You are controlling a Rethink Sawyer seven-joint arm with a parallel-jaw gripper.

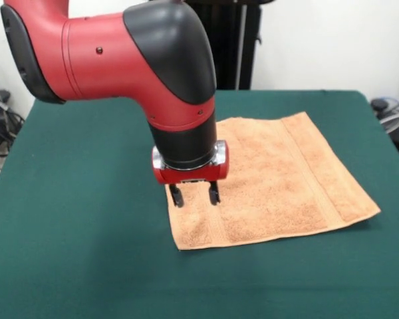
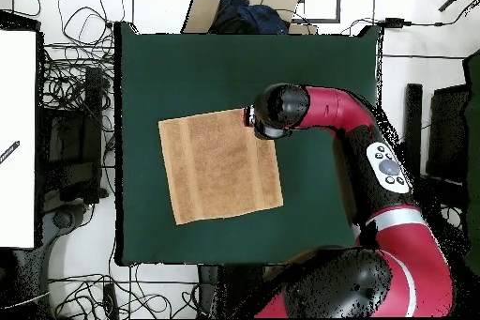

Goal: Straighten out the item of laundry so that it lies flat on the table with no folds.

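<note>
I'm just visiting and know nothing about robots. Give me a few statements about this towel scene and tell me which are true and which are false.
1. The towel lies spread out on the green table. True.
2. The gripper is lifting the towel high in the air. False: the towel lies on the table, with the open gripper low over one corner.
3. The towel is blue. False: it is peach-orange.
4. The gripper is at the towel's edge, not its middle. True.
</note>
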